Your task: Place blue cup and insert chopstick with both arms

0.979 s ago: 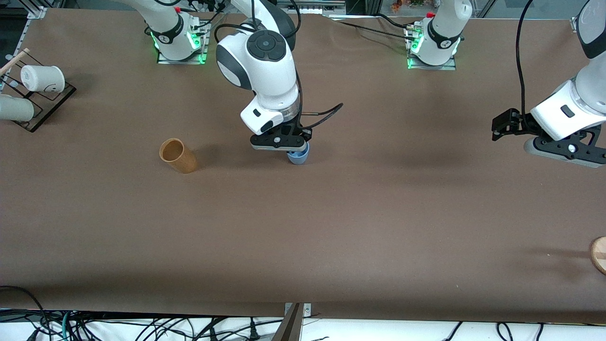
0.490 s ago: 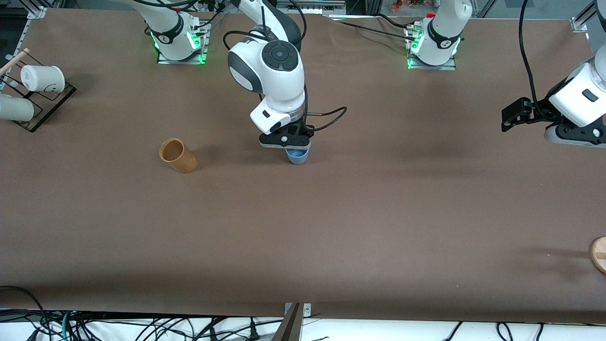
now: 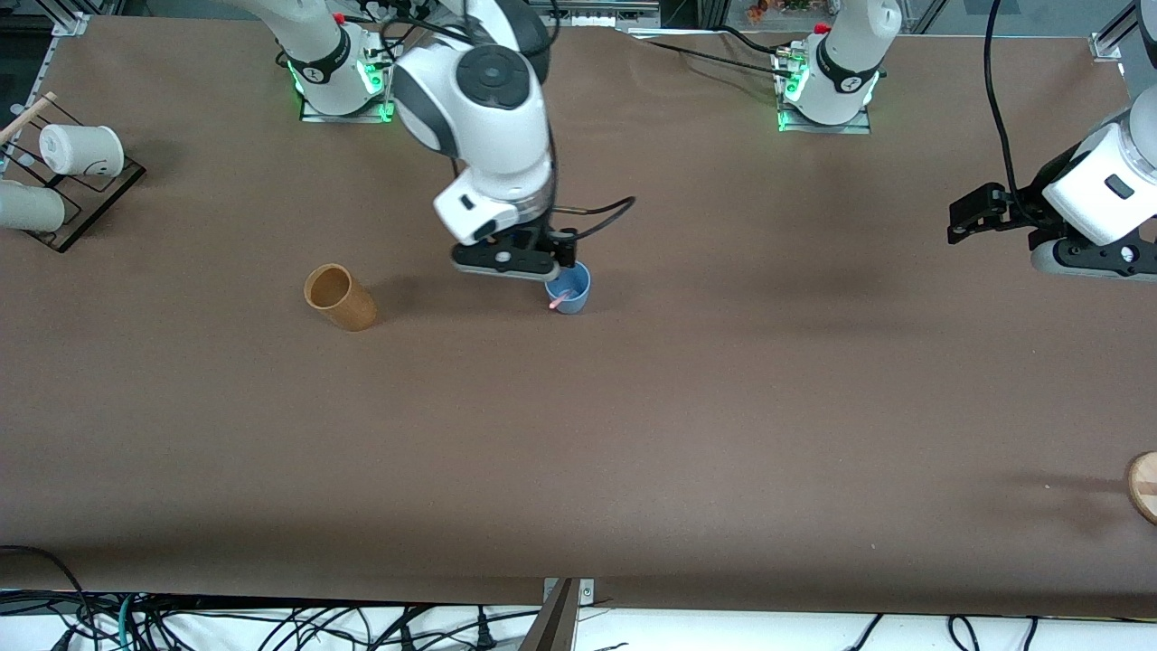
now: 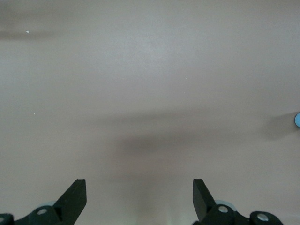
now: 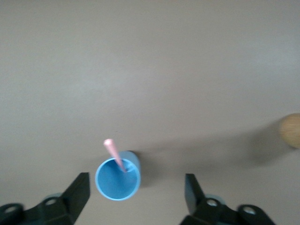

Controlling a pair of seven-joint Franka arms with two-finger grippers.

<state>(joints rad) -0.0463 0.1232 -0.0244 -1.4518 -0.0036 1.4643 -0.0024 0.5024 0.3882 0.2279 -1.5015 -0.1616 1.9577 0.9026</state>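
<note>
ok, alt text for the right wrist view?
A pink chopstick leans inside the upright blue cup on the brown table. The right pincer hangs open above it, and the cup sits toward one finger.

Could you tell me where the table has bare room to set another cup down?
Bare table spreads nearer the camera than the blue cup and brown cup. It is crowded at the blue cup, under the right gripper.
</note>
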